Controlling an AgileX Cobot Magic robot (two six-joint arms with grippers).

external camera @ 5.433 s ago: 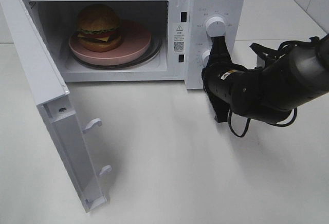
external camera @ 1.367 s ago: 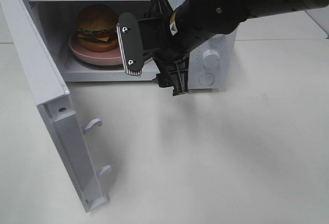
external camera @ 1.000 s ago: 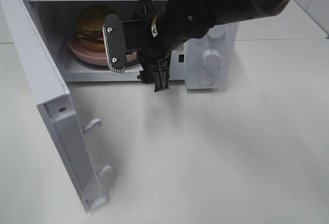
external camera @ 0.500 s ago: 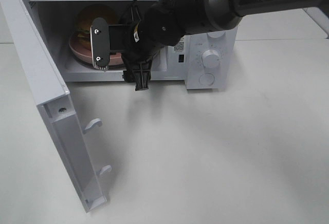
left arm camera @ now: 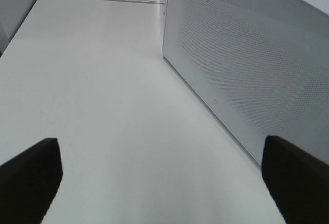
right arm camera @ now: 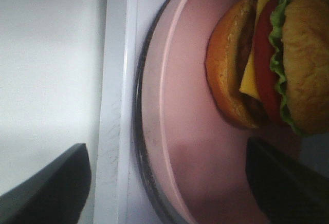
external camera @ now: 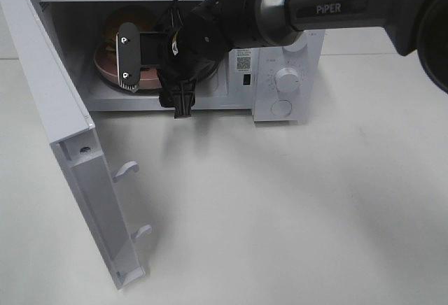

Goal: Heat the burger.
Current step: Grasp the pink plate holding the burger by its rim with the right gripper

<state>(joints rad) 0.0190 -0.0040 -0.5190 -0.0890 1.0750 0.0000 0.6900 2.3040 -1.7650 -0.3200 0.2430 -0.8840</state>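
My right pincer (external camera: 150, 64) hangs at the mouth of the microwave (external camera: 294, 46), its jaws spread wide with nothing between them. The burger (right arm camera: 267, 64) sits on the pink plate (right arm camera: 190, 147) inside the microwave's cavity, toward the hinge side, and the plate rests on the glass turntable (right arm camera: 141, 147). From my wrist I see the plate's rim just past the cavity's front sill, the burger beyond it, and neither of my fingers touching either.

I cannot tell for sure whether this reach means to lift the plate out or only to settle it. If it is a grasp, I should take the plate's near rim rather than the bun: the bun is domed and glossy and its layers would likely shift under a squeeze. I would keep the jaws level with the rim, one finger above and one below, and slide in slowly so I do not shove the plate along the turntable.

The microwave door (external camera: 63, 144) stands swung fully open. My left pincer (left arm camera: 164, 183) waits outside, beside the microwave's perforated wall, also open and empty.
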